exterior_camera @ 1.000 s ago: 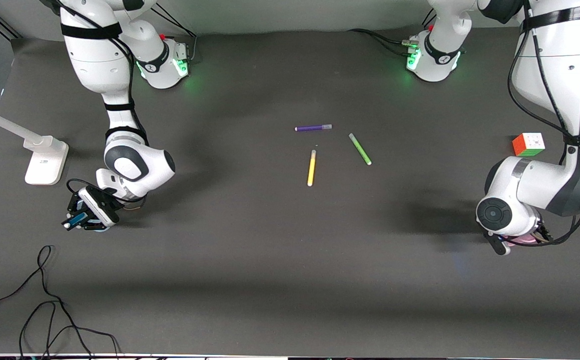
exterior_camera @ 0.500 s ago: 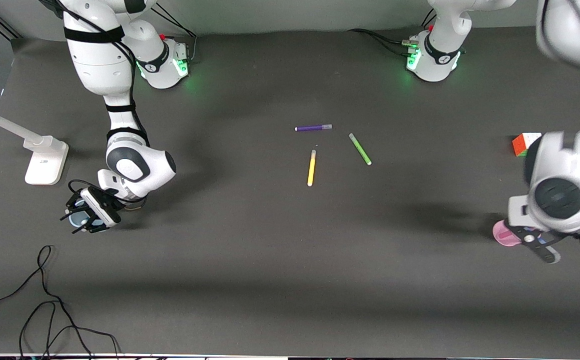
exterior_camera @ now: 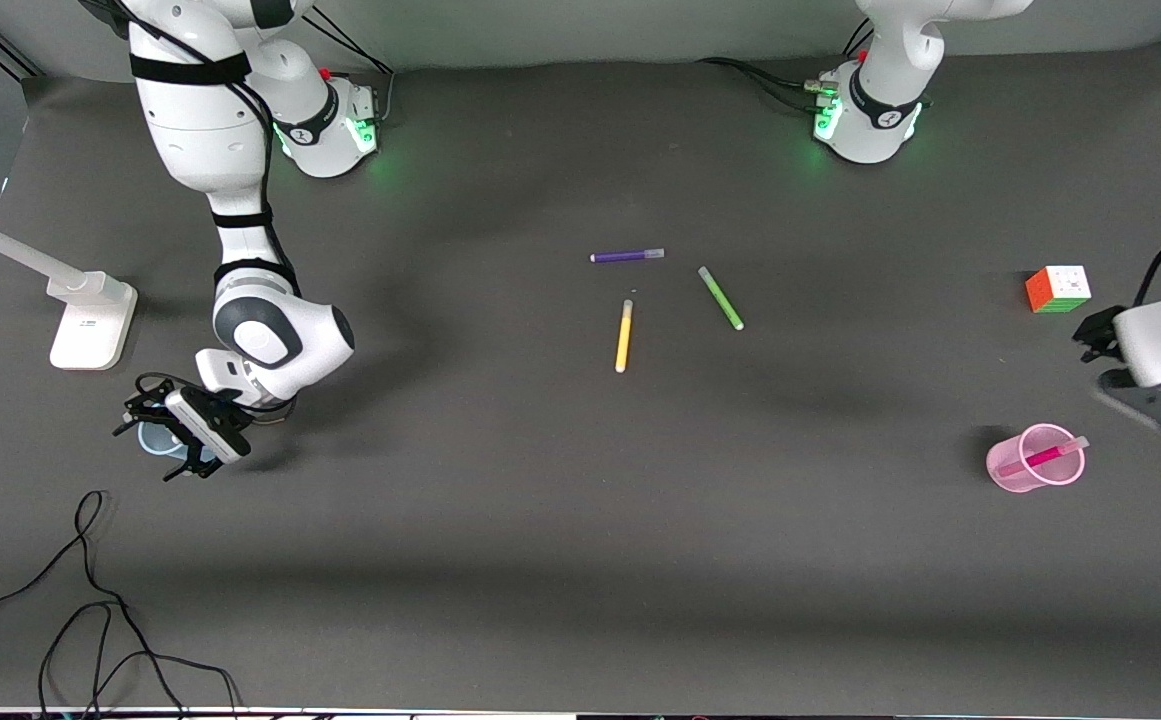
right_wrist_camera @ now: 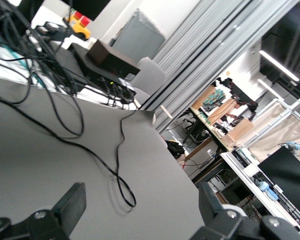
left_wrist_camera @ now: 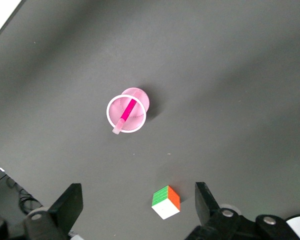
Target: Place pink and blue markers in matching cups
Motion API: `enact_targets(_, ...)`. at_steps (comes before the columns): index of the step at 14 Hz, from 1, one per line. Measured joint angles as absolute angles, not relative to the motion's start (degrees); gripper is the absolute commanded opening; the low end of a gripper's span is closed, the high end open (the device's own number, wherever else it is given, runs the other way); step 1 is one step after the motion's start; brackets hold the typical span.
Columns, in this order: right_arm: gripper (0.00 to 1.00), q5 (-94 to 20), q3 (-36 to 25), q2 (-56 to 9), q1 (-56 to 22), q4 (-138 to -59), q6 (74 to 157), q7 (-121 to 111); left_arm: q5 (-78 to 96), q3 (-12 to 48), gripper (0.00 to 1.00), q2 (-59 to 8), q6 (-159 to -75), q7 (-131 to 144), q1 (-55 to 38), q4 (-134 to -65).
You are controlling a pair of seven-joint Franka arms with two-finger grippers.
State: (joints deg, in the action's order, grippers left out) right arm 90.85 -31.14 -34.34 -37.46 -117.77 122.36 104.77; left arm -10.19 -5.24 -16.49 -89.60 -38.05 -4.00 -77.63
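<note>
Since both grippers spread their fingers, the pink marker [exterior_camera: 1041, 457] now leans in the pink cup [exterior_camera: 1006, 470].

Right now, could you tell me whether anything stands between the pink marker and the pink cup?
Nothing does: the pink marker already leans inside the pink cup, its pale cap poking over the rim. The left pincer is open, off the cup toward the cube.

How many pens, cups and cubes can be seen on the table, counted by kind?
Pens: 4 (purple pen, yellow pen, green pen, pink pen in the pink cup)
Cups: 2 (pink cup, pale blue cup under the open right gripper)
Cubes: 1 (cube)
Total: 7
The open left gripper hangs over the table near the cube.
</note>
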Motion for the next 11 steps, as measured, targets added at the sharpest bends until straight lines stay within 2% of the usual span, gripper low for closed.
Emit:
enact_targets(5,0.99,65.17,-31.12,-28.69,-37.81,-109.60,125.18,72.07,-6.76,-4.88,1.00,-16.64,-89.24,-37.19,-3.58,-74.64)
enact_targets(8,0.99,57.81,-30.56,-25.59,-37.83,-108.28,125.23,63.39,-6.40,-4.31,1.00,-16.71,-86.89,-30.76,-4.06,-73.47)
enact_targets(11,0.99,42.99,-29.56,-23.63,-37.80,-105.55,123.21,51.88,-4.79,-2.40,1.00,-16.73,-83.01,-21.02,-4.32,-71.99)
